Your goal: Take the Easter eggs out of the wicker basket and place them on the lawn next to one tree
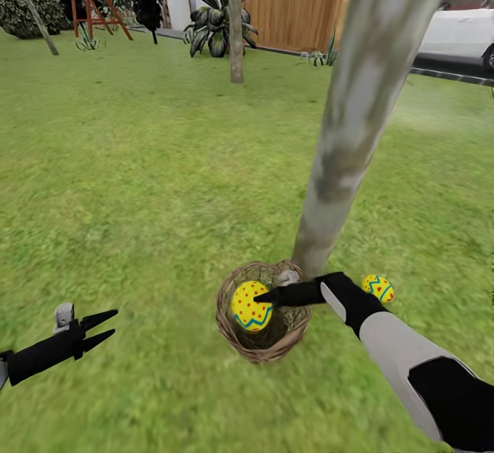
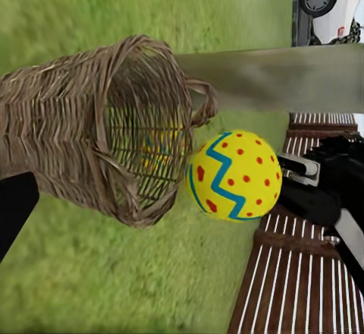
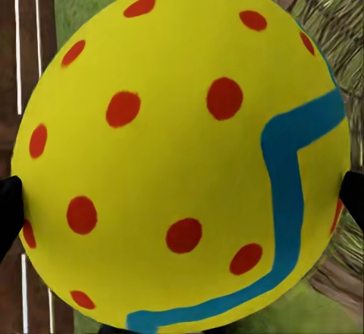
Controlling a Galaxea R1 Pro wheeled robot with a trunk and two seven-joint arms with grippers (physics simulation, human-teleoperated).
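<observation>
I have the right gripper [image 1: 264, 296] over the wicker basket [image 1: 230, 329], its two black fingers clamped on either side of a yellow egg [image 1: 250, 307] with red dots and a blue zigzag band. From the right wrist camera the egg [image 3: 182, 152] sits squarely between the finger pads [image 3: 9, 212], one dark tip at each side of it. The left wrist camera sees that same egg [image 2: 233, 176] held up just above the rim of the basket [image 2: 98, 133], clear of the weave, with the black right gripper [image 2: 292, 171] behind it. Through the open wicker I can make out something yellow beyond the basket, but too blurred for me to call.

The basket stands on the lawn [image 1: 137, 185] right at the foot of the pale grey tree trunk [image 1: 357, 110], its far rim touching or almost touching the bark. A second egg [image 1: 378, 288] lies on the grass just beside that trunk, on the right side behind my right forearm.

My left gripper [image 1: 99, 329] hangs low over the grass well to the left of the basket, its fingers spread and holding nothing. Farther off I see a wooden fence [image 1: 295, 0], a broad-leaved plant [image 1: 216, 24] and a white car [image 1: 460, 34]
</observation>
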